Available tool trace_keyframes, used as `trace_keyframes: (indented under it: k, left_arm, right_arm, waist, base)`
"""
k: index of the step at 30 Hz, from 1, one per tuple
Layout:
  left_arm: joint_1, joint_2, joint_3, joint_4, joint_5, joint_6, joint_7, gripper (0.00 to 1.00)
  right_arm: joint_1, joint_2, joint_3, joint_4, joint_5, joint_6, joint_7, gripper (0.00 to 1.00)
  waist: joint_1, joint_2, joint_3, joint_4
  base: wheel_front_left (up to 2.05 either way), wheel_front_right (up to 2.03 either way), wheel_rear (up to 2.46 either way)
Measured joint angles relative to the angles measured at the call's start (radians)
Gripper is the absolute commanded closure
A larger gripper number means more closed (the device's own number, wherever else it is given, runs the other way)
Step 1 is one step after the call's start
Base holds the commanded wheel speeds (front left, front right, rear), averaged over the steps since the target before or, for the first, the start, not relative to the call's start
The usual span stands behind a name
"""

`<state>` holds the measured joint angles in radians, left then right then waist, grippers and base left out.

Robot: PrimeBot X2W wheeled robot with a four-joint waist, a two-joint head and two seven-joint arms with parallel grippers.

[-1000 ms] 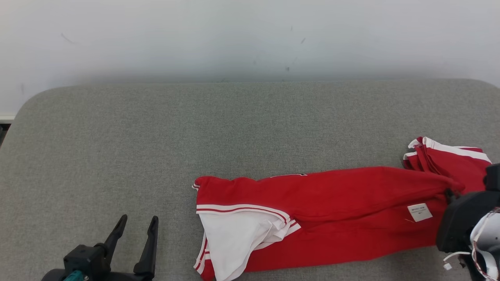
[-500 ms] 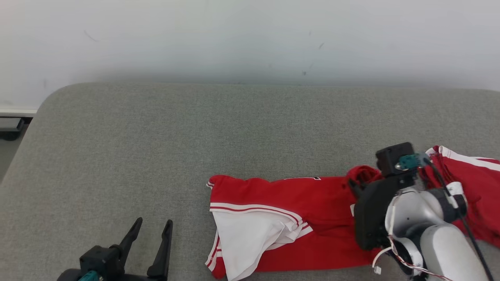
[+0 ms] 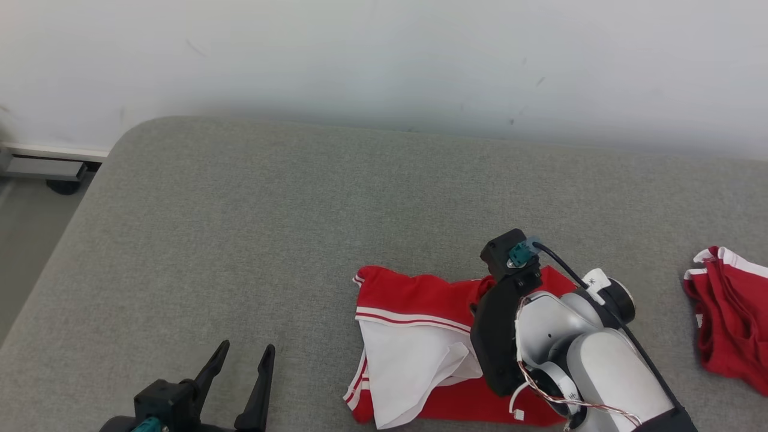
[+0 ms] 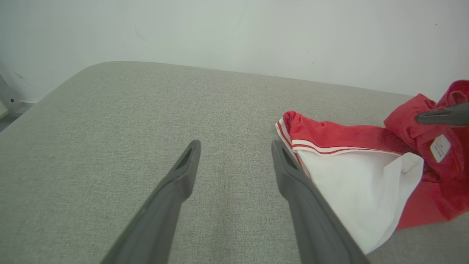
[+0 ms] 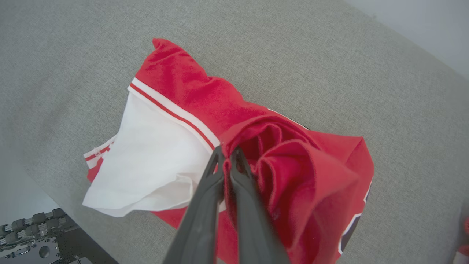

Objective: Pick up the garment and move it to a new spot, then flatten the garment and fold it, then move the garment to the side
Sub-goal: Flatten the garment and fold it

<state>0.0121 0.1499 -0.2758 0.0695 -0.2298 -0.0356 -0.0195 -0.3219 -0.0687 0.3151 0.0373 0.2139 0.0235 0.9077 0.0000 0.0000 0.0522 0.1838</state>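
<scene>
- The red-and-white garment (image 3: 408, 354) lies on the grey worktop (image 3: 240, 210), near its front edge.
- The right claw (image 5: 228, 151) is pinched together on a bunched red fold of it, raised above the rest.
- The left claw (image 4: 235, 143), fingers apart and holding nothing, sits just left of the garment.

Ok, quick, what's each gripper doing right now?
Left gripper: open, empty, over the grey fabric-covered surface.
Right gripper: shut on a raised fold of the red-and-white cloth garment.
</scene>
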Motion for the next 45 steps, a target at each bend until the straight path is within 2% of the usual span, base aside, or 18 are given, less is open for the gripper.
trace_keyframes:
  k: [12, 22, 32, 33, 34, 35, 45]
  left_arm:
    - [-0.001, -0.001, -0.001, 0.011, -0.008, -0.001, 0.002, 0.00]
    - [-0.024, -0.012, -0.009, 0.029, -0.012, -0.009, -0.001, 0.00]
    - [-0.024, -0.009, -0.002, 0.045, -0.026, -0.010, -0.011, 0.00]
    - [-0.024, -0.009, -0.001, 0.047, -0.026, -0.010, -0.015, 0.00]
    - [-0.024, -0.009, -0.001, 0.048, -0.026, -0.010, -0.015, 0.00]
    - [-0.024, -0.009, -0.001, 0.049, -0.026, -0.010, -0.016, 0.00]
    - [-0.024, -0.003, 0.006, 0.064, -0.034, -0.010, -0.026, 0.00]
  right_arm:
    - [-0.131, 0.004, 0.132, 0.129, 0.020, -0.008, 0.007, 1.00]
    - [-0.185, 0.003, 0.334, 0.172, 0.137, -0.069, -0.029, 1.00]
    - [-0.222, 0.002, 0.391, 0.223, 0.196, -0.086, -0.059, 1.00]
    - [-0.222, 0.002, 0.398, 0.224, 0.202, -0.086, -0.065, 0.92]
    - [-0.222, 0.002, 0.405, 0.225, 0.210, -0.087, -0.070, 0.65]
    - [-0.222, 0.002, 0.411, 0.227, 0.221, -0.091, -0.073, 0.00]
    - [-0.224, 0.002, 0.442, 0.216, 0.282, -0.093, -0.106, 0.00]
  waist:
    - [0.0000, 0.0000, 0.008, 0.062]
    - [0.0000, 0.0000, 0.020, 0.094]
    - [0.0001, 0.0000, 0.021, 0.099]
    - [0.0001, 0.0000, 0.020, 0.099]
    - [0.0001, 0.0000, 0.020, 0.099]
    - [0.0001, 0.0000, 0.020, 0.099]
    - [0.0001, 0.0000, 0.015, 0.092]
  base:
    - [0.00, 0.00, 0.00]
    - [0.00, 0.00, 0.00]
    - [0.00, 0.00, 0.00]
    - [0.00, 0.00, 0.00]
    - [0.00, 0.00, 0.00]
    - [0.00, 0.00, 0.00]
    - [0.00, 0.00, 0.00]
